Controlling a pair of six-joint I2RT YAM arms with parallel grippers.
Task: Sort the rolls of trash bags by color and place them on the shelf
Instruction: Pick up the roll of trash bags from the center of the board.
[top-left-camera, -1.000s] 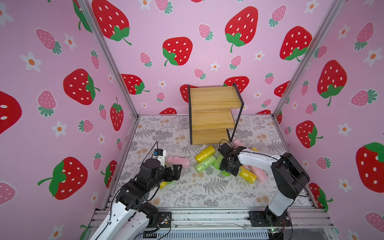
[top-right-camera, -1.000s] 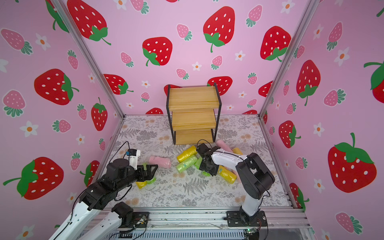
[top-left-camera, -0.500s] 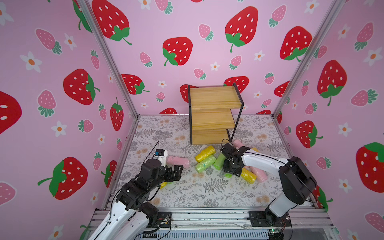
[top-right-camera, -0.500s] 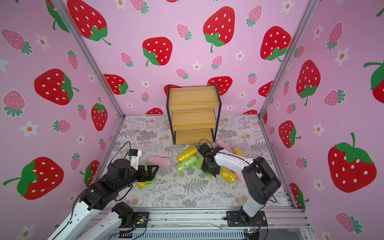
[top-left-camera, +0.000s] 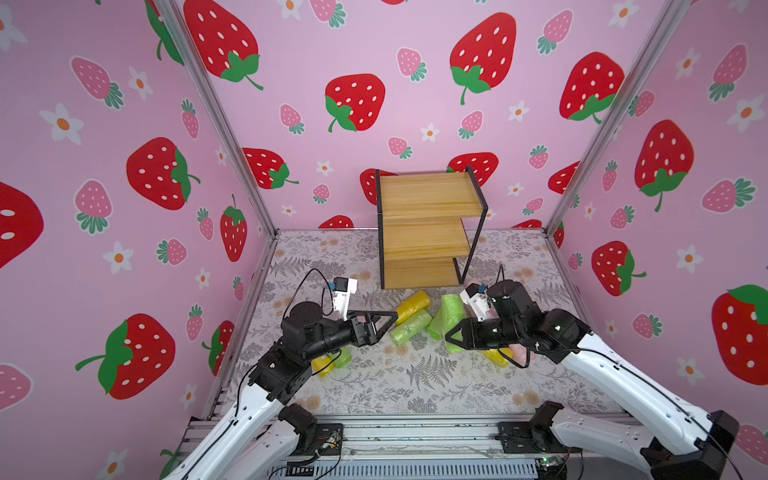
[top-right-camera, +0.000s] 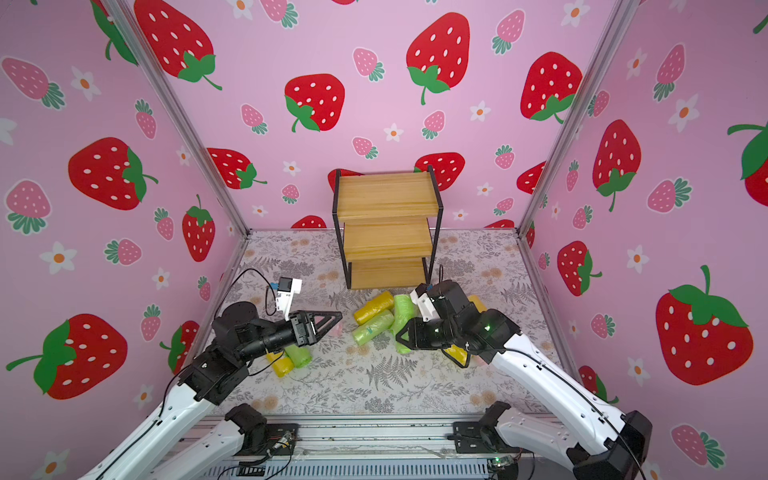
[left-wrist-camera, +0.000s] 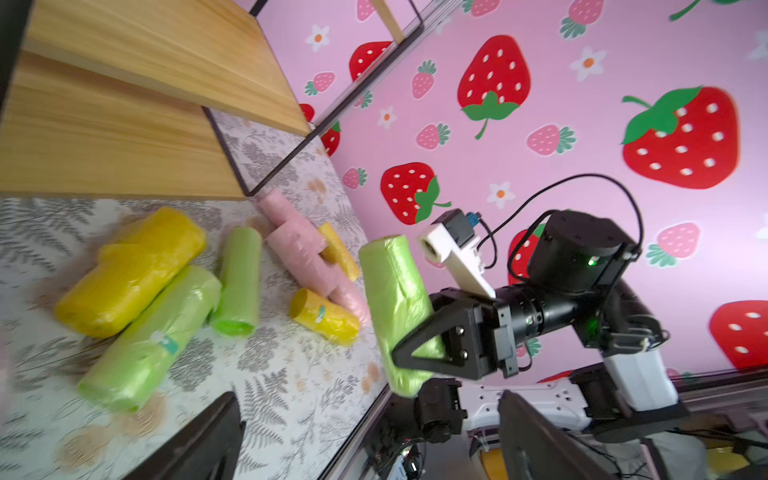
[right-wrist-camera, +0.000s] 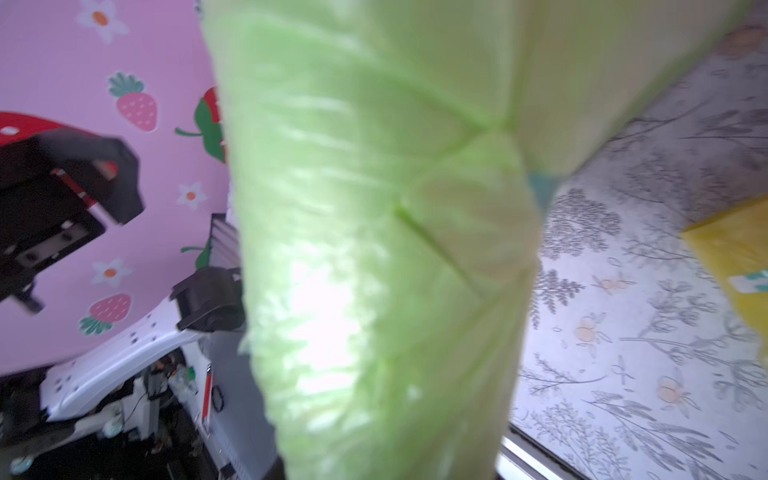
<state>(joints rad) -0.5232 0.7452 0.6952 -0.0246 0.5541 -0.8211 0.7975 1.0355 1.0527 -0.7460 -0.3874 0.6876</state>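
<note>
My right gripper (top-left-camera: 451, 334) is shut on a light green roll of trash bags (top-left-camera: 448, 312), which the left wrist view shows raised off the floor (left-wrist-camera: 395, 299). That roll fills the right wrist view (right-wrist-camera: 374, 249). My left gripper (top-left-camera: 386, 322) hangs open with nothing in it, just left of the pile. On the floor lie a yellow roll (top-left-camera: 413, 305), a green roll (top-left-camera: 409, 332), another green roll (left-wrist-camera: 239, 278), pink rolls (left-wrist-camera: 299, 245) and small yellow rolls (left-wrist-camera: 326, 318). The shelf (top-left-camera: 428, 232) stands behind the pile, its three wooden boards bare.
A yellow roll (top-left-camera: 322, 366) and a green roll (top-left-camera: 343, 357) lie under my left arm. Another yellow roll (top-left-camera: 496, 356) lies under my right arm. Pink strawberry walls close in three sides. A metal rail (top-left-camera: 415, 432) runs along the front edge.
My right gripper has closed on the green roll and lifted it out of the pile. My left gripper has moved forward and to the right, over the pink roll, still open.
</note>
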